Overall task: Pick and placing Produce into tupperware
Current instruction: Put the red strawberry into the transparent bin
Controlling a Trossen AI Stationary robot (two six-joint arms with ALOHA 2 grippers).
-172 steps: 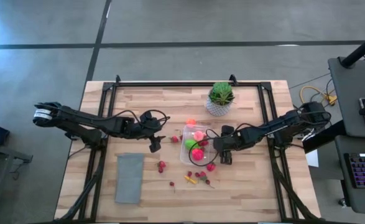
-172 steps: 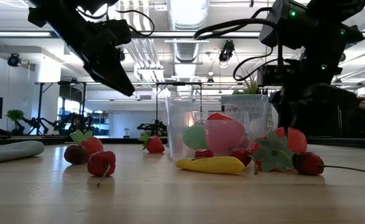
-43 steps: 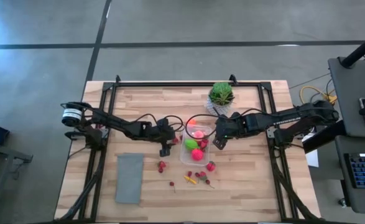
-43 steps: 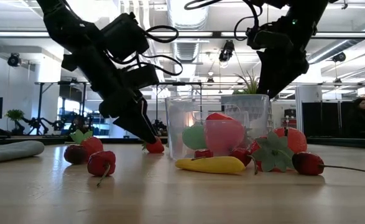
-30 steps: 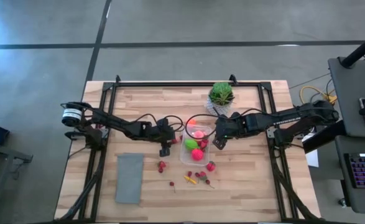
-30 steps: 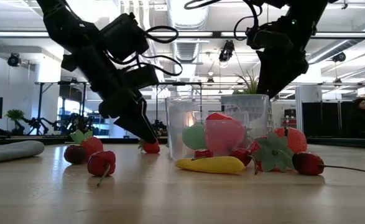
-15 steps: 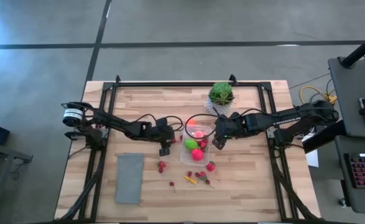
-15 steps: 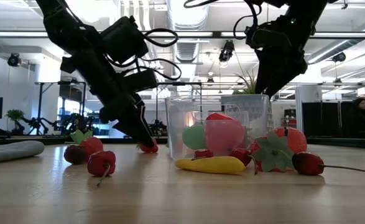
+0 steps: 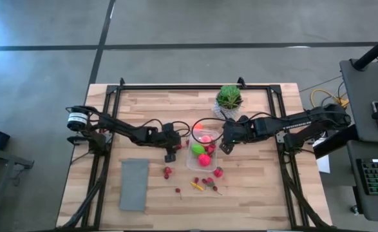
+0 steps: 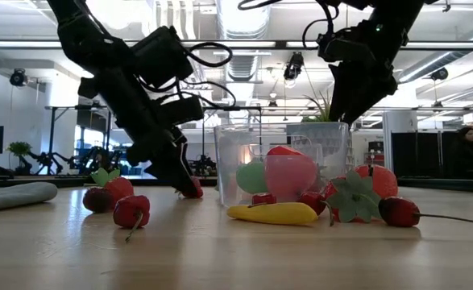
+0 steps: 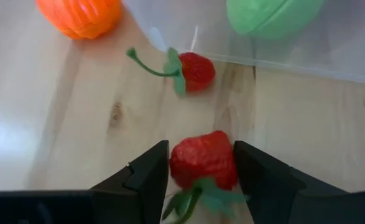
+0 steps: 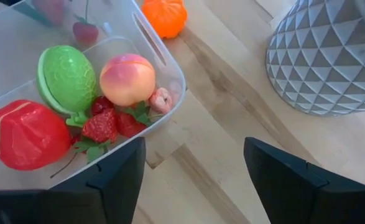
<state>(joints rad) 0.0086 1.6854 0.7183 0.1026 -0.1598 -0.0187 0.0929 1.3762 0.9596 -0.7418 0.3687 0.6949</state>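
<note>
**A:** What is changing at your left gripper (image 9: 170,155)?

**B:** It is working at the 9 o'clock side of the tupperware (image 9: 189,160). Its jaws are pressing on both sides of the strawberry (image 11: 204,160). Over the last second the berry has been sliding slightly further toward 9 o'clock with them, and it is still resting on the table (image 9: 111,116).

**A:** What is that meaning for you?

**B:** You are probably holding it, so lifting is looking like the next step. Your right gripper (image 9: 225,147) is staying put at the tupperware's 3 o'clock side, jaws wide apart and empty.
</note>
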